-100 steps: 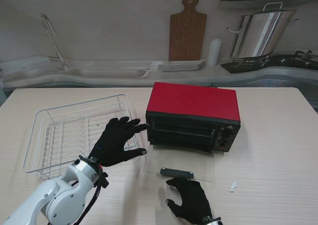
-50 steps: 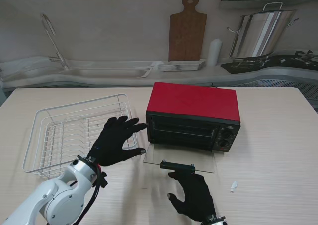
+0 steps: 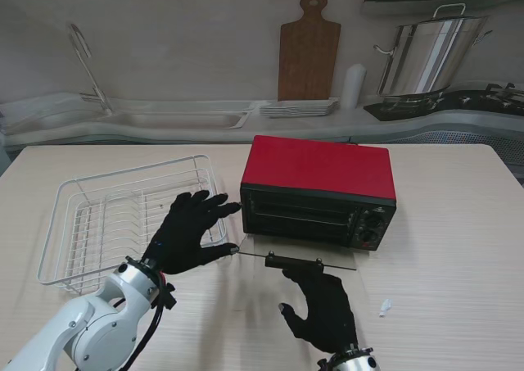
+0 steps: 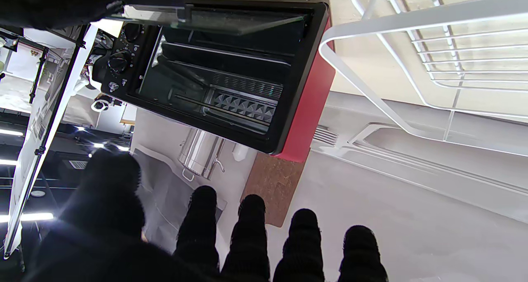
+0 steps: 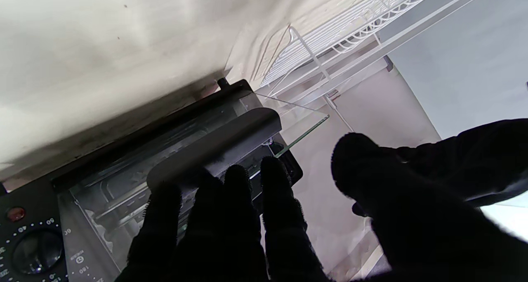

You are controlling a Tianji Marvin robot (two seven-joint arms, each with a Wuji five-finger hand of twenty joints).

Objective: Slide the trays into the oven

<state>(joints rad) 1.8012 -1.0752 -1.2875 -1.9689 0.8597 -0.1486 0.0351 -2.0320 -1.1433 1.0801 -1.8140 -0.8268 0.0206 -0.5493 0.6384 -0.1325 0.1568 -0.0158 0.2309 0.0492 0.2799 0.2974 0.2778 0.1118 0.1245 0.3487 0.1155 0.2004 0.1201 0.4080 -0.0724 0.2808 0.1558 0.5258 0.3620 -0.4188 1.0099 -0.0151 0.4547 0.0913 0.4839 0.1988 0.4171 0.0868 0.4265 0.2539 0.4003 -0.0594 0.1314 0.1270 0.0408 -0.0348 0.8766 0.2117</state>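
Observation:
The red oven point(image 3: 319, 168) stands mid-table with its glass door point(image 3: 340, 264) part-way up, seen almost edge-on. My right hand point(image 3: 322, 309) is under the door's black handle point(image 3: 292, 262), open, fingertips point(image 5: 237, 178) pressed against the handle point(image 5: 218, 143) and thumb held apart. My left hand point(image 3: 187, 233) hovers open, fingers spread, between the dish rack and the oven's left front corner, touching nothing. In the left wrist view the oven cavity point(image 4: 214, 79) shows a dark tray and a wire shelf point(image 4: 231, 108) inside.
A white wire dish rack point(image 3: 131, 176) sits on the table's left, holding nothing I can see. A small white scrap point(image 3: 384, 307) lies right of my right hand. Behind the table a counter carries a sink point(image 3: 164, 117), cutting board point(image 3: 308, 52), plates point(image 3: 300, 106) and steel pot point(image 3: 430, 56).
The glass door has swung up from lying flat on the table to roughly half raised. My right hand rose and moved farther from me with the handle. The left hand stayed put.

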